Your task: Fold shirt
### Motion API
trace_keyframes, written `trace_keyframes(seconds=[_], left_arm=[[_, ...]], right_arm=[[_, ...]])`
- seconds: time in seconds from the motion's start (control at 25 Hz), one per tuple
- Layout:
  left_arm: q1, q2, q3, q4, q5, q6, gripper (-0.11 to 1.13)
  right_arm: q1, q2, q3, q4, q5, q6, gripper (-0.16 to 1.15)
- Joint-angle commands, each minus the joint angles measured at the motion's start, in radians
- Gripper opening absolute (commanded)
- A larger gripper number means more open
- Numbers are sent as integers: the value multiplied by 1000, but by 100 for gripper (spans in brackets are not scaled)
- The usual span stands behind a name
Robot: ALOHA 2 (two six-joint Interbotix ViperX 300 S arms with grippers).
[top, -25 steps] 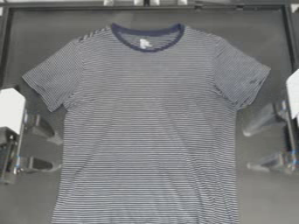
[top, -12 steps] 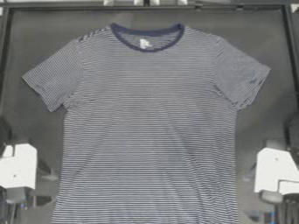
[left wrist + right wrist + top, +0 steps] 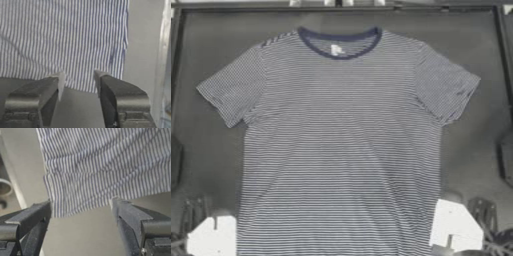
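The shirt (image 3: 341, 145) lies flat and face up on the dark surface (image 3: 485, 145), spread full length, its navy collar (image 3: 339, 42) toward the far edge and both short sleeves fanned out to the sides. The small white neck label (image 3: 335, 49) shows inside the collar. The hem runs toward the near edge, where my two arms sit.

My left gripper (image 3: 78, 81) is at the near left corner of the surface, just beside the shirt's hem corner. Its jaws stand open with a moderate gap and hold nothing; through the left wrist view the striped hem edge lies right at the fingertips (image 3: 60, 77), between them but not pinched, with bare surface below.

My right gripper (image 3: 81, 208) is at the near right corner, beside the opposite hem corner. Its jaws are spread wide and empty. In the right wrist view the hem corner of the shirt (image 3: 100, 170) reaches down into the gap between the jaws, its side edge close to one jaw, the fabric slightly rippled there.
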Motion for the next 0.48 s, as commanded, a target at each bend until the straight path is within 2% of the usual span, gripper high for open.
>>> trace_keyframes(seconds=[0.04,0.48], left_arm=[[-14,52,-38,5,-18,-12,78],[-12,190,-18,6,-94,-41,78]], right_arm=[[31,29,-3,-18,-31,46,98],[44,147,37,-52,-150,107,98]])
